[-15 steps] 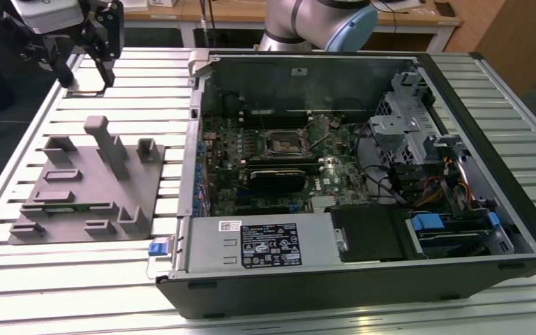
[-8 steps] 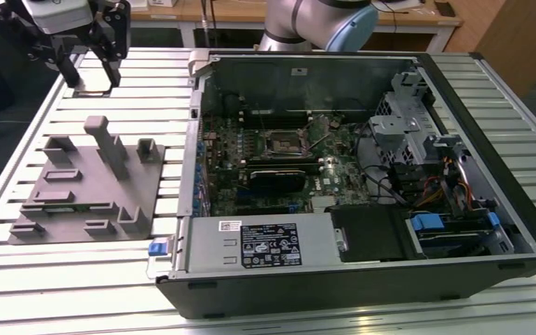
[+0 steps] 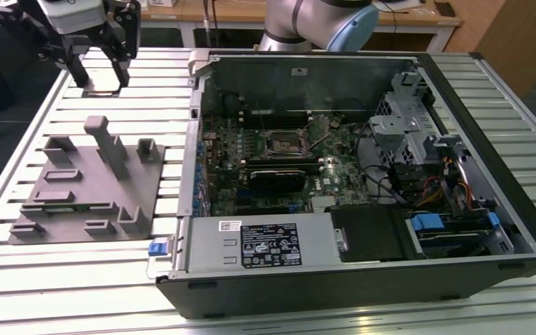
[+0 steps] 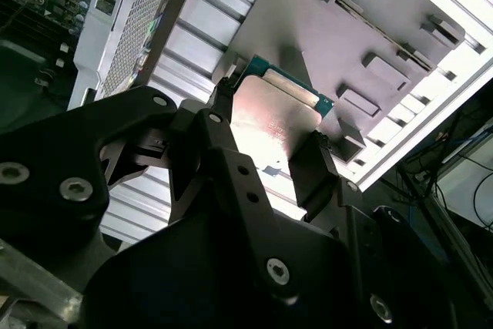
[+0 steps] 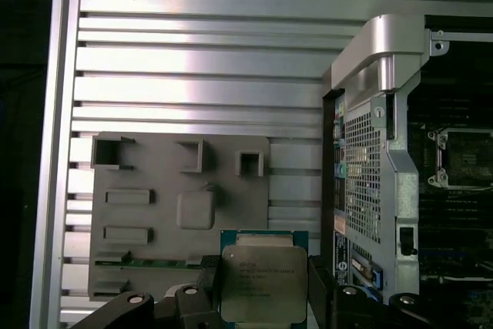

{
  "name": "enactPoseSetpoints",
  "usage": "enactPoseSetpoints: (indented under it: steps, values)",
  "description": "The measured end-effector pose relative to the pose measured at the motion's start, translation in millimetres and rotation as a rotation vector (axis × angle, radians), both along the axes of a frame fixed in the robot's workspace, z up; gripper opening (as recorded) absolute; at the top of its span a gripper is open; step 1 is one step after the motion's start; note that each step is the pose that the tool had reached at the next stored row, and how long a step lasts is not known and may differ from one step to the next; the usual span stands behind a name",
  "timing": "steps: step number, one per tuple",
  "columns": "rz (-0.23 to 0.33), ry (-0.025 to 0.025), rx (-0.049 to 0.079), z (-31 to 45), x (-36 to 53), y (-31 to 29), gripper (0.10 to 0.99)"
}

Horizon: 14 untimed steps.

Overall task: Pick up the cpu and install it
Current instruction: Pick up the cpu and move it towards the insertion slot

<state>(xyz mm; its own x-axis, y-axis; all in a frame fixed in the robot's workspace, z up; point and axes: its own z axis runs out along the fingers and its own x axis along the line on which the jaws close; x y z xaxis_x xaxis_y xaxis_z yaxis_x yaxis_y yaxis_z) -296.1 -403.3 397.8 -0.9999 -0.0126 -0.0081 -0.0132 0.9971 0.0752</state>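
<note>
In the exterior view the claw (image 3: 100,75) hangs over the tabletop (image 3: 54,279) beyond the tray (image 3: 82,202), well apart from the socket (image 3: 284,142); in the second wrist view its fingers (image 4: 312,173) pinch the cpu (image 4: 273,125) by opposite edges; in the first wrist view the cpu lies flat, metal top up, near-square, no clear long axis; the carry seems in hand; seating calls for squaring it to the socket.

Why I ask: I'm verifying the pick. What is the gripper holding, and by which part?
The cpu, pinched by two opposite side edges between the gripper's fingers, metal top left uncovered.
</note>
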Motion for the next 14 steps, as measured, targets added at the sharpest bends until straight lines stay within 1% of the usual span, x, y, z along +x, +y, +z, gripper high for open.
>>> enactPoseSetpoints:
  steps: [14]
  values:
    - [0.001, 0.0000, 0.000, 0.0, 17.6, 0.0, 0.545]
